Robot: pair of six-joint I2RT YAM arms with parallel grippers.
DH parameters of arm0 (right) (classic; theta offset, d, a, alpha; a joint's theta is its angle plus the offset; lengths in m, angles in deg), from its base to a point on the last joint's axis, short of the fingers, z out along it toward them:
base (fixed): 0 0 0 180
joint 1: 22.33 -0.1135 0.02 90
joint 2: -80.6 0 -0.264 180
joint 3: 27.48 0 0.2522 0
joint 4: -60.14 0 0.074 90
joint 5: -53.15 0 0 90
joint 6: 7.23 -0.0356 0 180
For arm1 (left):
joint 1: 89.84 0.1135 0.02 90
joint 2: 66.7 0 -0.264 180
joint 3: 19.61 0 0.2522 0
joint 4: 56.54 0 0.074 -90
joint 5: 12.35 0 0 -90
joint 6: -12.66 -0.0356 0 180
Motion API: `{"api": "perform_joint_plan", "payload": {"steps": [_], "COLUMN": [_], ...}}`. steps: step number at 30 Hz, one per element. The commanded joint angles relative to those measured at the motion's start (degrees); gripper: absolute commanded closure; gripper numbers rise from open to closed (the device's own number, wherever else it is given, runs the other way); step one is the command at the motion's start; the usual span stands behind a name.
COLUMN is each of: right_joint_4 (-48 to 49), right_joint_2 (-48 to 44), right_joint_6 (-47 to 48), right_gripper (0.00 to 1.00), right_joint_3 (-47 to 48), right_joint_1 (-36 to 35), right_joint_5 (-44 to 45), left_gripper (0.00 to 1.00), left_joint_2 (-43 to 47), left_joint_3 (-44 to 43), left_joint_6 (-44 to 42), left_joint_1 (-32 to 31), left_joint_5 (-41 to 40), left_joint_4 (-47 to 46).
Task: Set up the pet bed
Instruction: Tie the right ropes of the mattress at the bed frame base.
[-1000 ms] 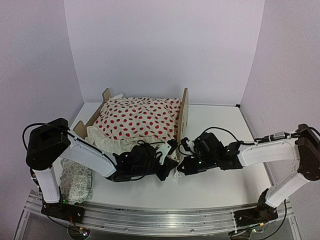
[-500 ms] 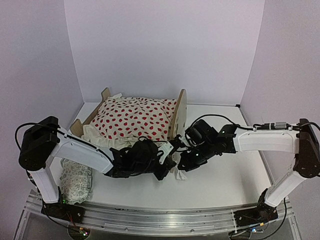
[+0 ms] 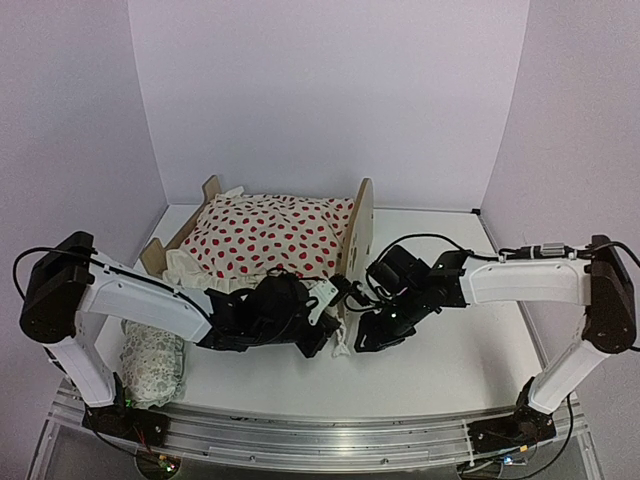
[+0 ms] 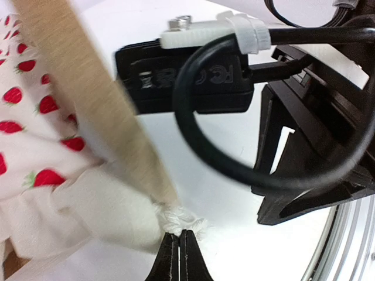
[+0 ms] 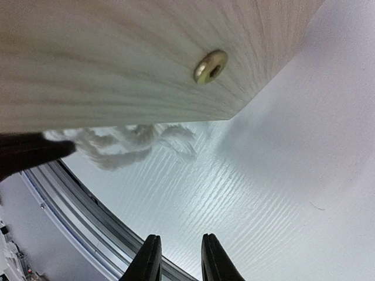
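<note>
White table, lilac walls | left gripper pinching blanket fringe | right gripper slightly parted, empty

The only marking is on the black plastic housing seen in the left wrist view. It bears small raised symbols, perhaps FC and CE compliance marks, too blurred to read with certainty. Nothing else carries legible writing.

Bright, even light from above casts only soft shadows on the white desk beneath both arms, yet close up the wooden bed board above the left pincer smears with blur, the blanket frill at its tips bleaches out, and glare washes the desk beyond the right pincer.
</note>
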Motion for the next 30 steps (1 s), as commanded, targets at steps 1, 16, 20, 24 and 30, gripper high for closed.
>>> {"api": "perform_joint_plan", "payload": {"steps": [1,16,20,24,30], "right_joint_4": [5.1,25.3,32.7,39.3,41.4], "right_joint_2": [1.4,-2.8,-3.7,-2.4,0.2], "right_joint_6": [-10.0,-37.7,-44.1,-49.6,-51.9], "right_gripper": [0.75,0.74,0.71,0.66,0.60], "right_joint_3": [0.9,-11.1,-15.8,-16.7,-13.2], "right_joint_1": [-0.3,-0.5,-0.6,-1.3,-5.4], "right_joint_5": [-4.1,6.8,9.0,9.6,15.1], "left_gripper": [1.00,1.00,1.00,1.00,1.00], "left_joint_2": [3.9,8.4,9.3,9.6,9.5], "left_joint_3": [2.1,13.8,16.7,17.9,17.4], "left_joint_6": [-0.5,5.0,6.1,5.9,5.3], "left_joint_1": [-0.2,-0.2,-0.2,-0.3,-0.2], "left_joint_5": [-4.1,-3.3,-2.6,-2.6,-1.5], "left_joint_4": [0.6,-10.3,-14.6,-17.0,-17.1]}}
